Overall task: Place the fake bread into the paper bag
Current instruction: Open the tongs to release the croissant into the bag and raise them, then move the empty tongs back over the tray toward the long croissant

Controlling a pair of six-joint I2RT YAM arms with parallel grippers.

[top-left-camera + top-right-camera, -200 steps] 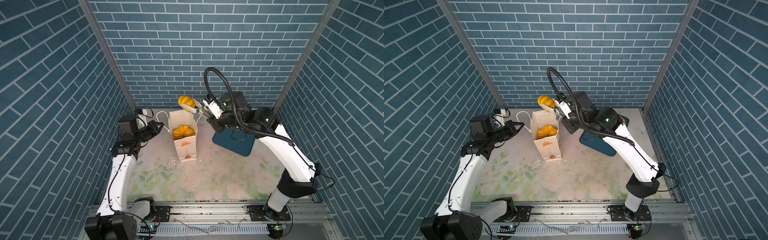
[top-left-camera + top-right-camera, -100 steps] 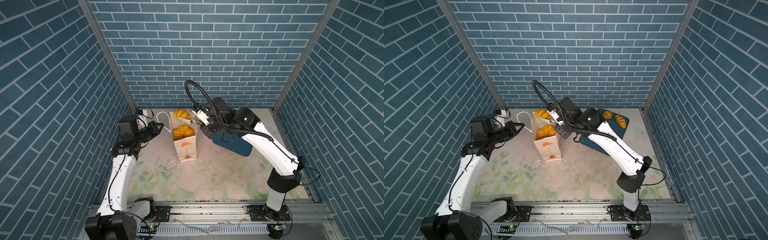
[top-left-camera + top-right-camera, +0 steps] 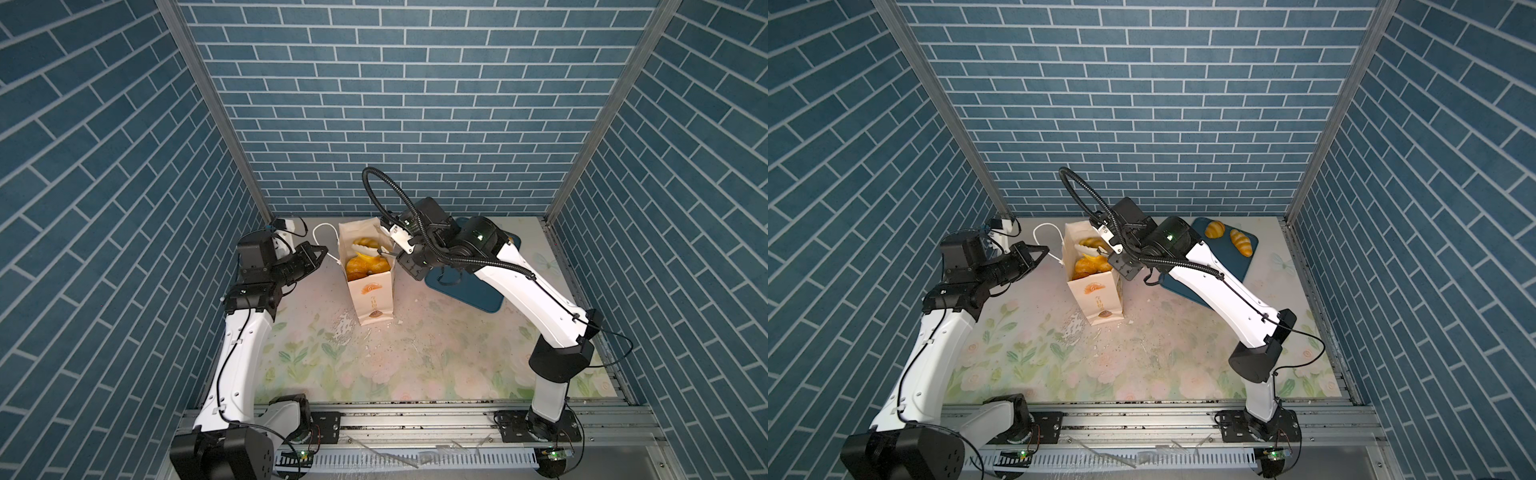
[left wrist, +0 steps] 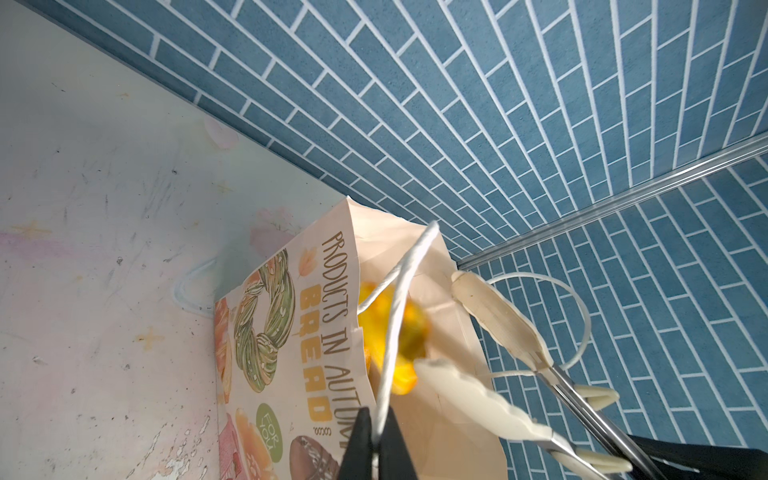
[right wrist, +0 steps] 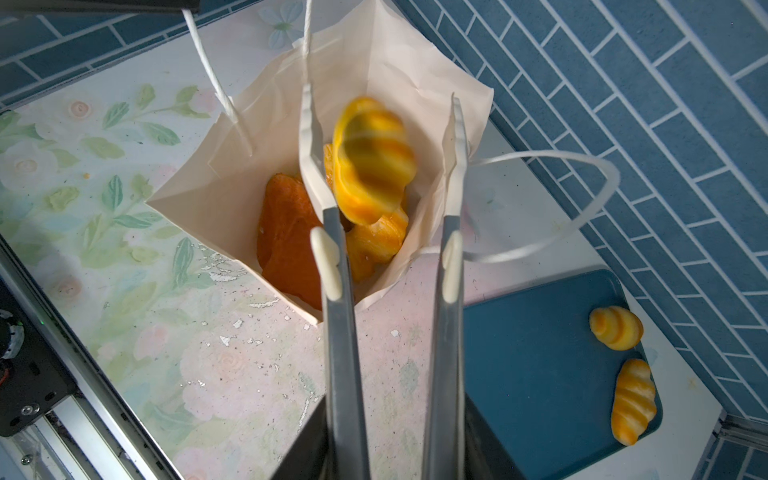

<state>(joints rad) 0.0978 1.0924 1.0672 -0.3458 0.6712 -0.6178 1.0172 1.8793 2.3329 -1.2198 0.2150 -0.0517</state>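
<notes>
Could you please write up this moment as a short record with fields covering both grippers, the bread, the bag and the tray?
left gripper: shut on a cord handle of the paper bag
right gripper: holds the tongs, their tips spread apart
loose croissant: blurred, between the tong tips, over the bag's mouth
bag contents: brown flat pastry and other golden bread
bag pose: upright, mouth open
tray: two croissants lie on it
</notes>
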